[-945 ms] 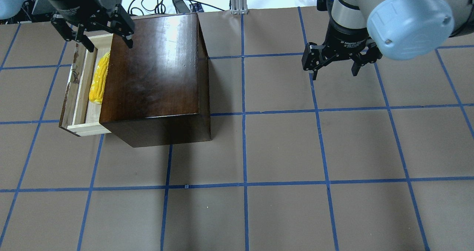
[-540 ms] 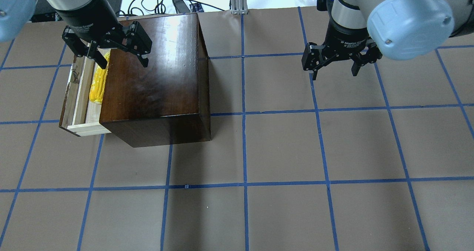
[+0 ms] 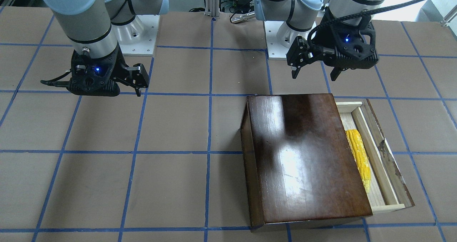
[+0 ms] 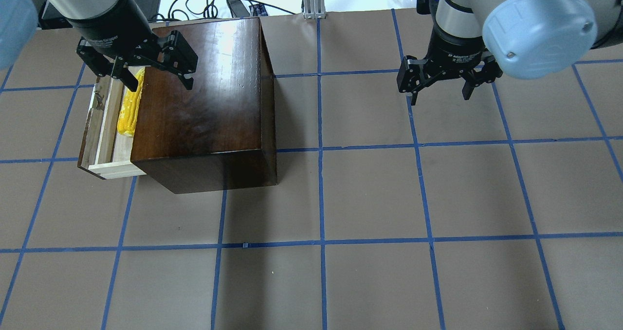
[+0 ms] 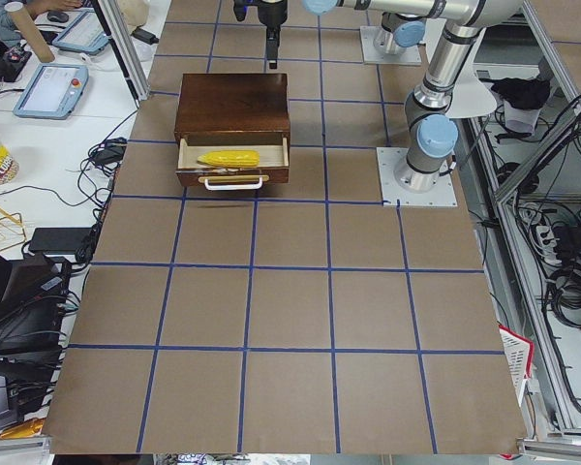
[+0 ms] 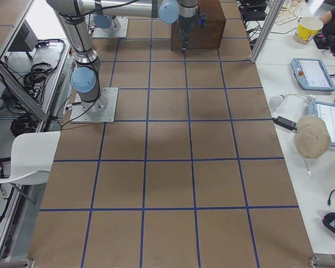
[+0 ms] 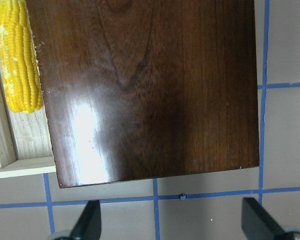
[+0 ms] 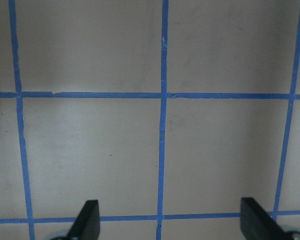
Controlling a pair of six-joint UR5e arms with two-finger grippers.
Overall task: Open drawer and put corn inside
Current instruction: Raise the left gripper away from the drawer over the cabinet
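Worktop (image 4: pixel 370 198) carried the dark box (image 4: pixel 204 91), its drawer (image 3: pixel 391 160) pulled partway out. Left gripper (image 4: pixel 159 82) hung high above the box's top, fingers spread, empty. Right gripper (image 4: pixel 440 98) sat well apart, fingers spread, empty. Corn (image 3: pixel 358 156) lay inside the drawer, alongside the box mouth. Risk: a low left-arm retreat could clip the box edge and jolt the drawer.

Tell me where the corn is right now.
The corn lies inside the pulled-out drawer, at the left of the overhead view, right beside the dark wooden box. The open left claw hangs above the box.
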